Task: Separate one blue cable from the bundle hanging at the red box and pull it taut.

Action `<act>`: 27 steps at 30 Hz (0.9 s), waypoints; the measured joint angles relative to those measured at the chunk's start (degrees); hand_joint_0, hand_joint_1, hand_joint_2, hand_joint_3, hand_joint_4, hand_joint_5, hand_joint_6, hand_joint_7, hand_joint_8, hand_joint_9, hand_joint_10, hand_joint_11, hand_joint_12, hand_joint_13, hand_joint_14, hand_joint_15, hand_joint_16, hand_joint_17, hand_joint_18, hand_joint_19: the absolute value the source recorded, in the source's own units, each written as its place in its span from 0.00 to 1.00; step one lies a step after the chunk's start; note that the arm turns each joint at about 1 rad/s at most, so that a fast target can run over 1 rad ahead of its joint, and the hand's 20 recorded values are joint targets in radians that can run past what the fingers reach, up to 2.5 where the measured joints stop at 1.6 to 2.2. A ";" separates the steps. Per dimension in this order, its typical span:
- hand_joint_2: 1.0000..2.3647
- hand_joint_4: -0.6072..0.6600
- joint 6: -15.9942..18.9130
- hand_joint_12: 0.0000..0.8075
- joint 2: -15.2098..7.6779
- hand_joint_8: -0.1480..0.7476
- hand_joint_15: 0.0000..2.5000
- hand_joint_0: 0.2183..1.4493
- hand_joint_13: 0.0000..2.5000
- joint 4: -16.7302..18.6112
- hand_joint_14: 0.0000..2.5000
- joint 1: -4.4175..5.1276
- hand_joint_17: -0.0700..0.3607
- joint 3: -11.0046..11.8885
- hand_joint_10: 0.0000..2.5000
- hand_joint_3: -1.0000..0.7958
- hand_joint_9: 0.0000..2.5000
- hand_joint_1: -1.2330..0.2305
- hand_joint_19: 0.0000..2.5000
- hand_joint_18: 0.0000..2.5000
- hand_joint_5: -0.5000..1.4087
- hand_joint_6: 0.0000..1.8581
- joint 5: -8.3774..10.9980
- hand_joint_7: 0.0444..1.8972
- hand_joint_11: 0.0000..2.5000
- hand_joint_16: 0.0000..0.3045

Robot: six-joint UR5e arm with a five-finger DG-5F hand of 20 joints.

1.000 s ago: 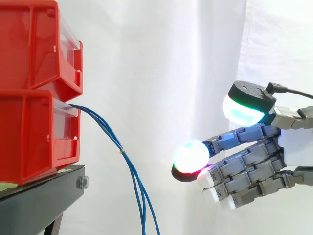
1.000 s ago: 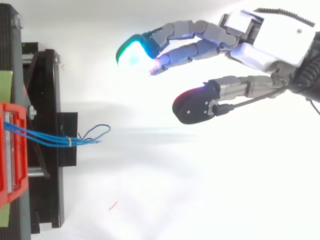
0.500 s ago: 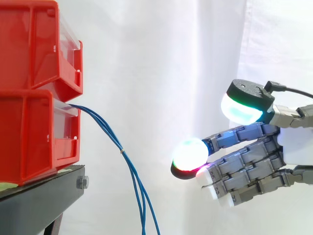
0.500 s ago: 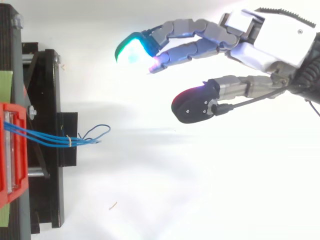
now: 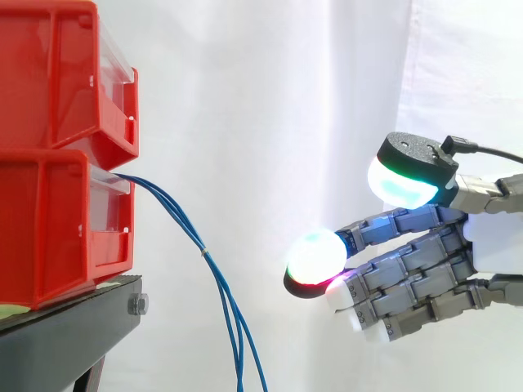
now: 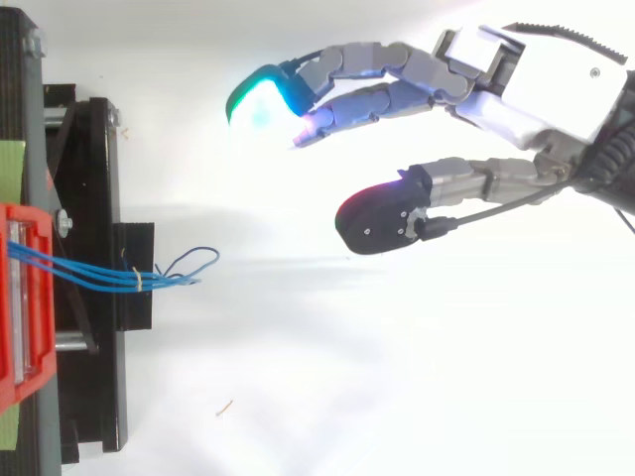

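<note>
The hand [image 5: 458, 261] hangs with fingers [image 6: 367, 69] spread wide, empty, well apart from the cables [image 5: 216, 282] at the red box [image 5: 61, 216].

Clear gap between the grey jointed robot hand with glowing pads [image 5: 425, 278] and the bundle of thin blue cables [image 5: 204, 255].
Seen from the side, the hand, fingers spread and empty, sits well apart from the cables, with the white curtain [image 5: 270, 122] behind the gap. Left of the cables, two stacked red plastic bins [image 5: 61, 220] and their black metal stand [image 5: 69, 331] block the way.
</note>
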 measured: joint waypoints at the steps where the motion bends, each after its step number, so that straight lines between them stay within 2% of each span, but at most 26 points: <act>1: 0.00 0.64 -0.25 0.40 -0.07 0.54 0.07 0.28 0.23 0.10 0.00 0.08 0.34 -0.01 0.00 0.28 0.27 0.45 0.11 0.20 0.16 0.27 0.04 0.35 0.10 0.11; 6: 0.00 0.65 -0.11 0.40 -2.16 0.54 0.07 0.28 0.23 0.73 0.00 0.39 0.34 0.36 0.00 0.28 0.27 0.45 0.11 0.20 0.16 0.27 0.09 0.35 0.10 0.11; 13: 0.00 0.65 4.70 0.40 -8.23 0.54 0.07 0.28 0.23 2.30 0.00 0.43 0.34 4.63 0.00 0.28 0.27 0.45 0.11 0.20 0.16 0.27 -1.45 0.35 0.10 0.11; 19: 0.00 0.65 6.70 0.40 -11.48 0.54 0.07 0.28 0.23 2.34 0.00 0.23 0.34 7.41 0.00 0.28 0.27 0.45 0.11 0.20 0.16 0.27 -2.93 0.35 0.10 0.11; 22: 0.00 0.65 8.15 0.40 -12.55 0.54 0.07 0.28 0.23 2.44 0.00 0.21 0.34 8.07 0.00 0.28 0.27 0.45 0.11 0.20 0.16 0.27 -3.54 0.35 0.10 0.11; 27: 0.00 0.65 9.26 0.40 -13.05 0.54 0.07 0.28 0.24 2.74 0.00 0.13 0.34 8.32 0.00 0.28 0.27 0.45 0.11 0.21 0.16 0.27 -5.03 0.35 0.10 0.11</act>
